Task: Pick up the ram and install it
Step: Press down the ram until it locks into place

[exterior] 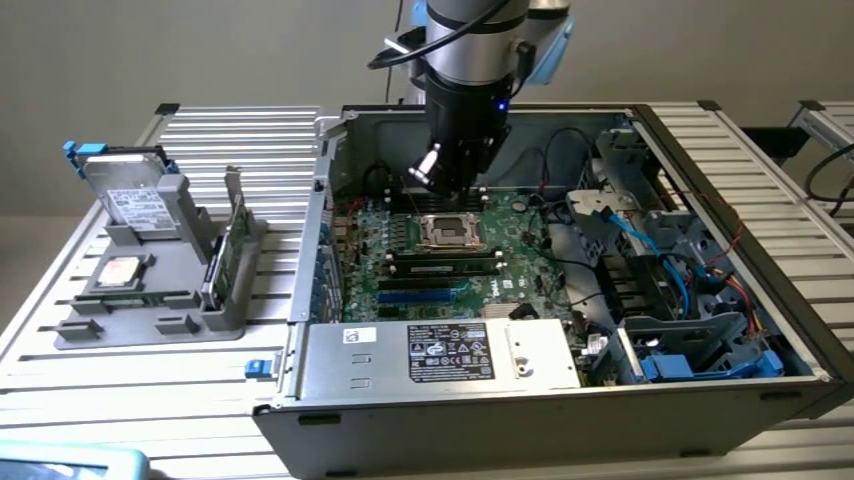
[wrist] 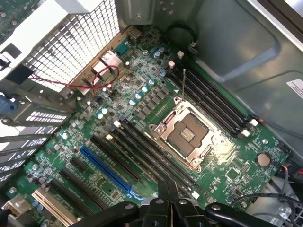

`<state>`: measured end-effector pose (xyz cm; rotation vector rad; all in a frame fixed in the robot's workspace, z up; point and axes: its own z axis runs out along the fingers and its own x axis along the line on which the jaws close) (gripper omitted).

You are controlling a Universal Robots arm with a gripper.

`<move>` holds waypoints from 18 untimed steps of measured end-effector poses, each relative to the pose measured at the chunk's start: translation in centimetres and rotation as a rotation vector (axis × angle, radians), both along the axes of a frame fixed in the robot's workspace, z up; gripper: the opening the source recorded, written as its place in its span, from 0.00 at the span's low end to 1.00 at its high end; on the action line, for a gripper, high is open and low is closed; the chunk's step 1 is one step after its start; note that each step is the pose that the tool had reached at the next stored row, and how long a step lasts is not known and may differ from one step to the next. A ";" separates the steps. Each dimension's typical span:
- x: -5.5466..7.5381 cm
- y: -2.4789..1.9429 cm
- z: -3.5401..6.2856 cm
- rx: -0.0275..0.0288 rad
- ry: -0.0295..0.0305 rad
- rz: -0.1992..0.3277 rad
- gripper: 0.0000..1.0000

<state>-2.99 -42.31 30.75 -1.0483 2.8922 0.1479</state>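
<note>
My gripper [exterior: 451, 188] hangs shut and empty over the motherboard [exterior: 527, 245] inside the open computer case [exterior: 534, 400], above the processor socket [exterior: 450, 232]. In the wrist view the closed fingertips [wrist: 168, 189] meet above the black memory slots [wrist: 156, 158] beside the open socket [wrist: 187, 135]; one of those slots holds a memory stick with a white label. A thin greenish stick that I take for the ram [exterior: 131, 297] lies flat in the grey parts tray [exterior: 80, 335] at the exterior view's left, far from the gripper. It is too small to be sure of.
The tray also carries a hard drive [exterior: 134, 205], a square silver processor chip [exterior: 123, 270] and an upright green card with a metal bracket [exterior: 230, 245]. A power supply [exterior: 441, 352] fills the case's front. Cables and blue drive bays [exterior: 694, 350] crowd its right side.
</note>
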 end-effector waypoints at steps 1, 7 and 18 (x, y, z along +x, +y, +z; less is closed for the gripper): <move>0.0 0.00 0.00 0.0000 0.0000 -0.016 0.11; 0.0 0.00 0.00 0.0000 0.0000 -0.119 0.11; 0.0 0.00 0.00 -0.0001 0.0000 -0.304 0.11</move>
